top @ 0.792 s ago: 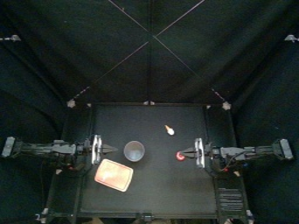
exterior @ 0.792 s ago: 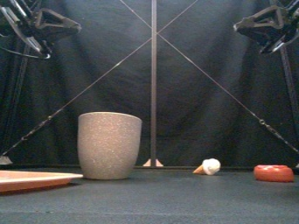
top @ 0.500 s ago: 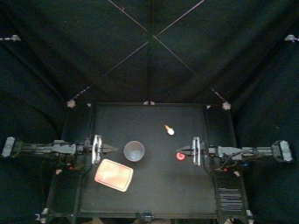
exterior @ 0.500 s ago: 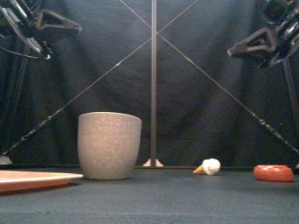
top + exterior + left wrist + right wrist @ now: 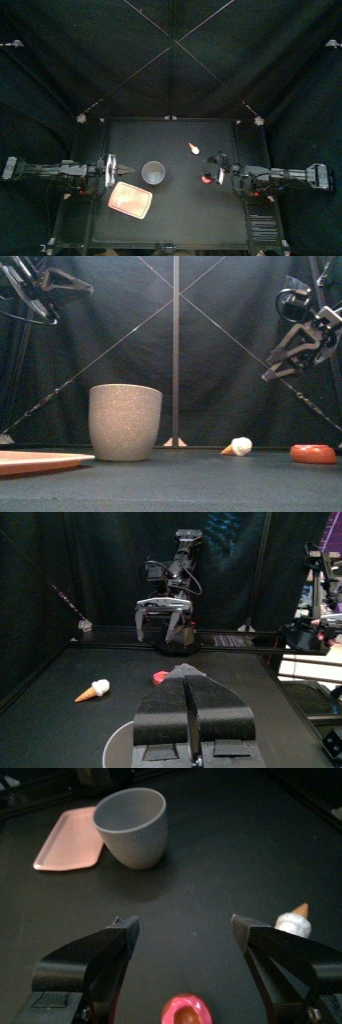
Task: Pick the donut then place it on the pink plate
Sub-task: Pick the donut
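Red donut (image 5: 206,179) is lying flat on the worktop (image 5: 181,225), right of centre in the top view, straight below the right fingers (image 5: 100,958), which are hanging released over it; left fingers (image 5: 167,707), clenched, are sitting farther off near the pink plate (image 5: 130,199).

Colours: donut (image 5: 314,454) red; plate (image 5: 131,199) plain pink; cup (image 5: 126,422) grey, finely speckled; ice-cream toy (image 5: 239,446) white scoop, orange cone; table (image 5: 181,225) black.
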`<action>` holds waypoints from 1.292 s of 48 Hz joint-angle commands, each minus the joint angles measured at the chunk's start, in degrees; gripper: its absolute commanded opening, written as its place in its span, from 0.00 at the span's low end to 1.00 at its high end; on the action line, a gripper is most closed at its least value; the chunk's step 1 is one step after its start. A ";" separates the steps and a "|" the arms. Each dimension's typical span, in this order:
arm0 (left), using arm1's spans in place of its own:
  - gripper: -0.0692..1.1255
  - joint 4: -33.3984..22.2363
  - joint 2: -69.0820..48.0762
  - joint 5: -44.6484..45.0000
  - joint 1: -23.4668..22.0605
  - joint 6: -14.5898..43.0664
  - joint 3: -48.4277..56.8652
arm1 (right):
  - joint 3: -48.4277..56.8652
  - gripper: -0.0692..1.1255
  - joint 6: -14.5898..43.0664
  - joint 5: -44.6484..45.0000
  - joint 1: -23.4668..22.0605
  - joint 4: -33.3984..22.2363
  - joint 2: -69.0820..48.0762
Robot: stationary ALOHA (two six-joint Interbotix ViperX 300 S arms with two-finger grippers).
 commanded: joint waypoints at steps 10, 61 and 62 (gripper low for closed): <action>0.04 -0.09 0.26 -0.53 0.53 -0.09 -0.79 | 1.23 0.92 0.26 8.44 0.00 0.88 1.41; 0.04 -0.09 0.35 -0.53 0.62 -0.09 0.26 | -5.01 0.92 0.09 16.26 1.85 -0.35 25.49; 0.04 -0.09 0.26 -0.53 0.62 -0.09 0.35 | -5.36 0.92 0.09 16.26 1.85 -0.53 25.93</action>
